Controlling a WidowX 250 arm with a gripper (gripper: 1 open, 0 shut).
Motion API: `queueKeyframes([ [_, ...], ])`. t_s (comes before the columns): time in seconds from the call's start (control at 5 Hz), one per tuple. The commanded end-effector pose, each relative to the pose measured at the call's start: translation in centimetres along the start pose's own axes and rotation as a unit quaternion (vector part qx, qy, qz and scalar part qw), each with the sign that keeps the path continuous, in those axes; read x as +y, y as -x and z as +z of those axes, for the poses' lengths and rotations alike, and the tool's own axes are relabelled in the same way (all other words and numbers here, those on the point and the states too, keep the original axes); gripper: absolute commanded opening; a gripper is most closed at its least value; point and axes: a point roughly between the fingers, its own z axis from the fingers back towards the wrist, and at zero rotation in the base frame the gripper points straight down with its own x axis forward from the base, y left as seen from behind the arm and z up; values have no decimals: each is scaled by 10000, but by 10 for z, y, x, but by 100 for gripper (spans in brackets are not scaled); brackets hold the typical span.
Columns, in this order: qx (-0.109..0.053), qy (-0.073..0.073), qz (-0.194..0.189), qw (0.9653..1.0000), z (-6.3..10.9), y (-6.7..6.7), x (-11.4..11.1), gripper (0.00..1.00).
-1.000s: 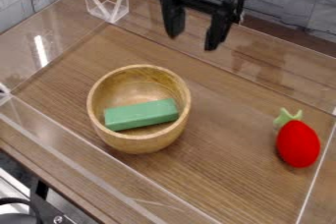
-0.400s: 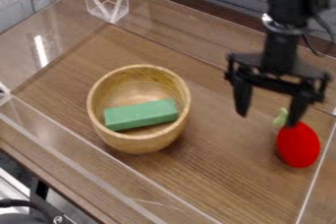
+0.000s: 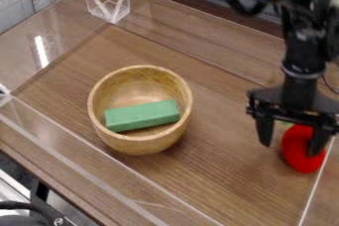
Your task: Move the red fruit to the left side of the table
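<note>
Round wooden bowl (image 3: 139, 108) holding green rectangular block (image 3: 143, 116), front-left. Small red strawberry-like fruit (image 3: 306, 149) at right edge of brown wood-grain table (image 3: 199, 185). Black gripper (image 3: 294, 137) pointing down directly over fruit, fingers spread wide either side, nothing grabbed yet. Basically just needs to drop and close.

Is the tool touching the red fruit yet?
Cannot tell. The camera view shows the open tool straddling the red fruit, overlapping it, with no plain contact or gap.

I can read no text, label, brand, number or sign anywhere in my view: not on the tabletop (image 3: 199, 185), its clear walls, or my own arm.
</note>
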Motion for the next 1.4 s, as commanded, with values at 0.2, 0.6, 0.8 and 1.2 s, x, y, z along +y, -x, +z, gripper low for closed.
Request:
queueKeyframes([
  [0.2,-708,189,225,9971,14,1,-15,100],
  [0.6,-1063,119,550,9927,14,-8,-16,100],
  [0.8,-1198,93,588,9910,20,-4,-17,100],
  [1.2,-1436,179,571,9878,38,2,-13,100],
])
